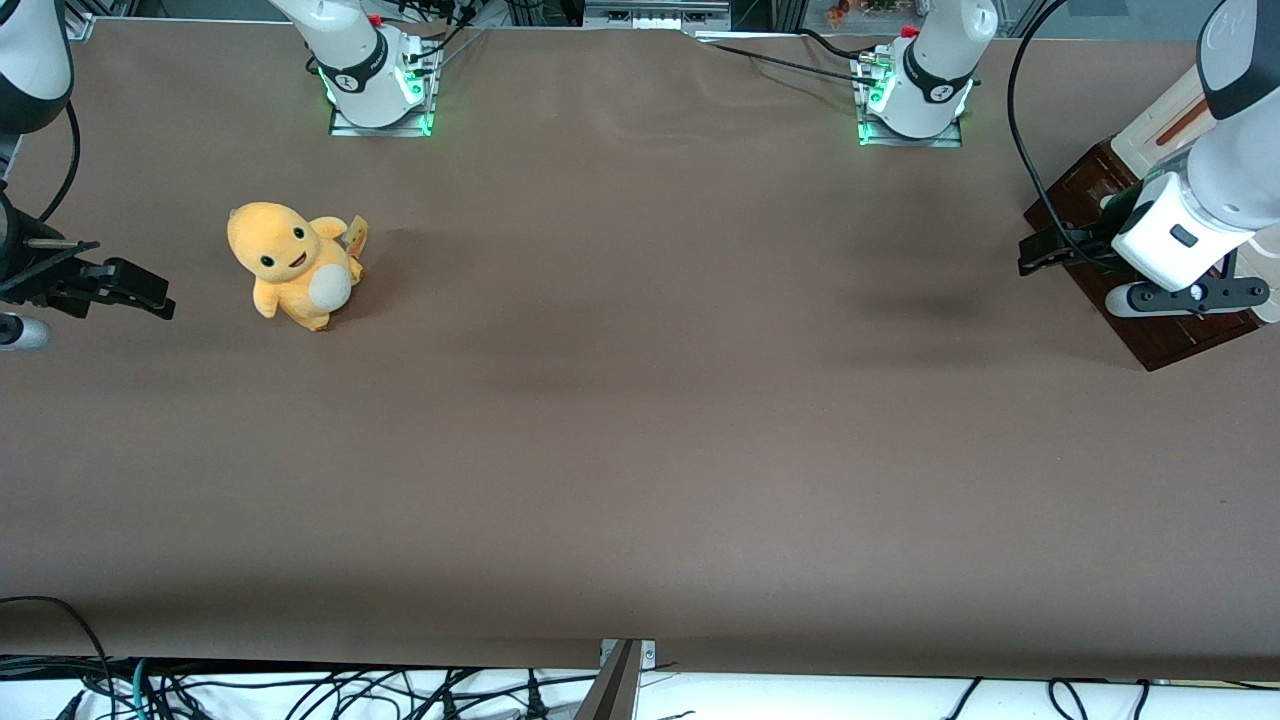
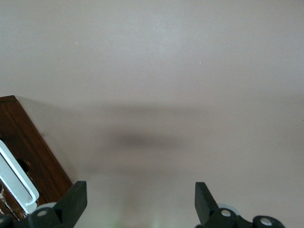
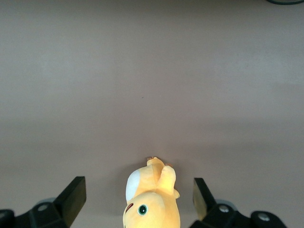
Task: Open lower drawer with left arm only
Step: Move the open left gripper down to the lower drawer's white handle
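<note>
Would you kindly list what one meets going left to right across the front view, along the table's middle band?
Parked black gripper → yellow plush toy → bare brown table → left arm's open black gripper → dark brown wooden lower drawer.

1. A yellow plush toy (image 3: pixel 153 202) with a white belly patch and dark eye lies on the plain brown worktop (image 3: pixel 152 85).
2. Two black fingers (image 3: pixel 71 197) flank it, spread apart.
</note>
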{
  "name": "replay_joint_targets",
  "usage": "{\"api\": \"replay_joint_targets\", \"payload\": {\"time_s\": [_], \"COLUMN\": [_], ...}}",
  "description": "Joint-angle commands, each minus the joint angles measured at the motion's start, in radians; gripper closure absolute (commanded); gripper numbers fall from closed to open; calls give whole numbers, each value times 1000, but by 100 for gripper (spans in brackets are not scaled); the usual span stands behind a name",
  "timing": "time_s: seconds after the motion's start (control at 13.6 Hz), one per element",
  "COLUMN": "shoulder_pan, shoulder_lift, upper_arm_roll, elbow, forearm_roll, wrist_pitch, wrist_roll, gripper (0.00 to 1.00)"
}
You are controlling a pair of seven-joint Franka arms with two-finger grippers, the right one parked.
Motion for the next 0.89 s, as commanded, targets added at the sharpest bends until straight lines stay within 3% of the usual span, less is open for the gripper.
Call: {"api": "replay_joint_targets", "payload": {"time_s": [0.0, 0.22, 0.52, 0.81], "shoulder_pan": [-7, -7, -25, -22], "shoulder_lift": [10, 22, 40, 69], "upper_arm_roll": [-5, -5, -45, -70], "elbow": [38, 39, 54, 54], "forearm_roll": [-3, 15, 212, 289], "wrist_pitch": [-31, -32, -35, -205], "wrist_roll": [14, 5, -47, -67], "gripper": [0, 0, 0, 0]}}
